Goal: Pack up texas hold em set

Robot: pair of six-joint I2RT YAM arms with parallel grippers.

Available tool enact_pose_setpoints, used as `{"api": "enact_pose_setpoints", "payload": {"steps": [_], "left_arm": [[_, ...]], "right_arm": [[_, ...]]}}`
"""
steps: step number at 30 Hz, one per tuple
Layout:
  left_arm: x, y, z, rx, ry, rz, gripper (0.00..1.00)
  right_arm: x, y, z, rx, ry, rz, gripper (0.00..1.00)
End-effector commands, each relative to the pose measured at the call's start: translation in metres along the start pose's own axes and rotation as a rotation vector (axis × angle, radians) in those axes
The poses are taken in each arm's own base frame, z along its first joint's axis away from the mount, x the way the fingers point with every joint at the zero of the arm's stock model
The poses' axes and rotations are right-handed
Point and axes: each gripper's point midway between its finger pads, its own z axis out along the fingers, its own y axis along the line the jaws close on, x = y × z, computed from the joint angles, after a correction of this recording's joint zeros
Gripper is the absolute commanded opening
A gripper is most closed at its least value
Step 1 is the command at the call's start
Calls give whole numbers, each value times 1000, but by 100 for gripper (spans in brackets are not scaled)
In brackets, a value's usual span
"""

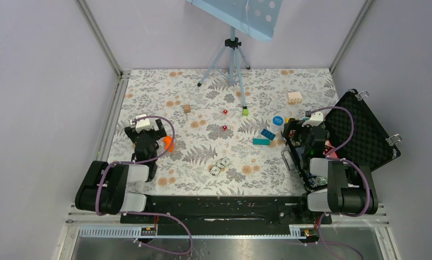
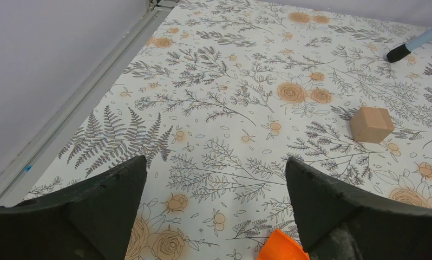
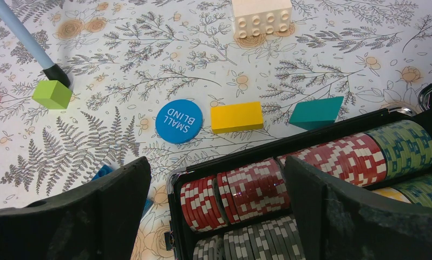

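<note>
The black briefcase (image 1: 365, 132) lies open at the right edge of the top view with its foam lid thrown back. Rows of red, green and grey poker chips (image 3: 246, 189) already fill its tray at the bottom of the right wrist view. Still loose on the floral table (image 1: 149, 97) are the blue SMALL BLIND disc (image 3: 178, 121) just beyond the case rim, red dice (image 1: 224, 128) at centre, and small white pieces (image 1: 219, 166), too small to identify, at lower centre. The right gripper (image 3: 216, 162) hovers over the chip tray, jaws apart and empty. The left gripper (image 2: 216, 162), equally wide and empty, hangs at the left beside the orange curved piece (image 2: 281, 246). Gathering the loose pieces, lowering the lid and latching it appear to remain.
</note>
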Motion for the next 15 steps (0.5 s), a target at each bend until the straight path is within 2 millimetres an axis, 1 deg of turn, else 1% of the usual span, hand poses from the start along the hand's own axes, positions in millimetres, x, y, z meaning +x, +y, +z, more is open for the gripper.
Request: {"api": "enact_pose_setpoints", "payload": {"steps": [1,15], "left_arm": [[-18,-7,7,22,-49,-27,99],[-19,-6,8,22,-48,-36,99]], "right_arm": [[-16,2,4,1,-53,-5,99],[-15,1,4,2,-50,-5,99]]}}
